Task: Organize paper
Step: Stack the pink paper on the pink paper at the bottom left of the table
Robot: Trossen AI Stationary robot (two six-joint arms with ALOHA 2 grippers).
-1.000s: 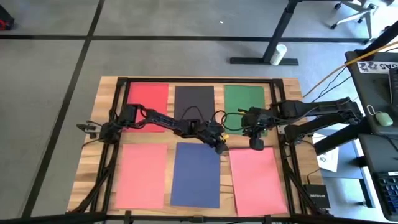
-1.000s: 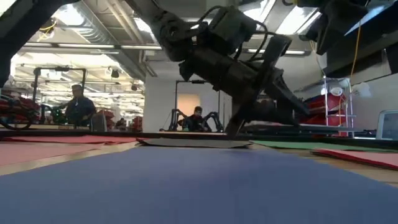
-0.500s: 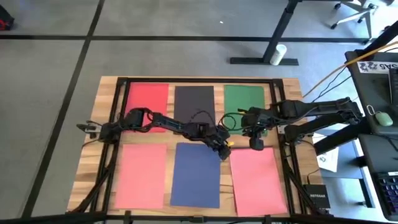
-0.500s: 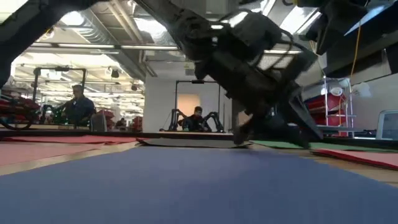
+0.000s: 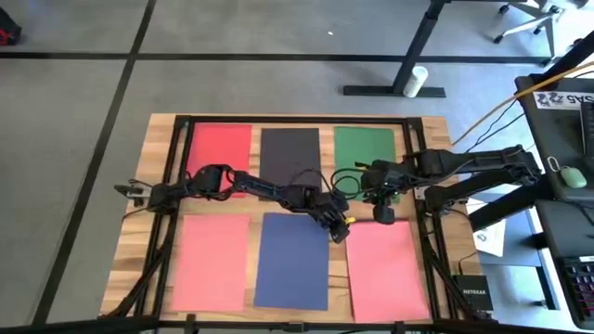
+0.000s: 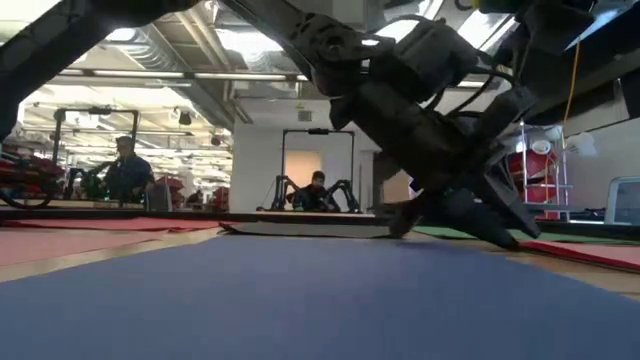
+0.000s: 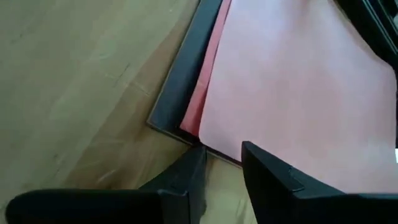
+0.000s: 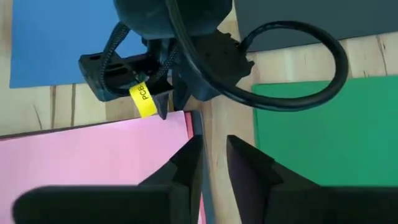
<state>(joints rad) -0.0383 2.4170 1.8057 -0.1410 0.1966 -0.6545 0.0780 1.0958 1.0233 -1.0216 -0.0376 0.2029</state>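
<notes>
The left gripper (image 5: 342,225) is lowered to the table at the top left corner of the pink sheet (image 5: 385,269) on the right of the near row. In the left wrist view its two fingers (image 7: 273,180) are seen slightly parted with a narrow gap, nothing held between them, just before the sheet's corner, where a dark edge (image 7: 180,81) shows beneath the pink paper. The right gripper (image 5: 382,215) is held just above the same sheet's top edge, its fingers (image 8: 249,165) also parted a little and empty, with the left gripper's yellow tag (image 8: 143,99) in front of them. Six sheets are laid in two rows on the wooden table (image 5: 148,186): a red sheet (image 5: 220,153), a black sheet (image 5: 290,153) and a green sheet (image 5: 364,148) in the far row; a second pink sheet (image 5: 213,260), a blue sheet (image 5: 294,260) and the right pink sheet in the near row. In the low view, people (image 6: 125,170) are seen in the room behind.
</notes>
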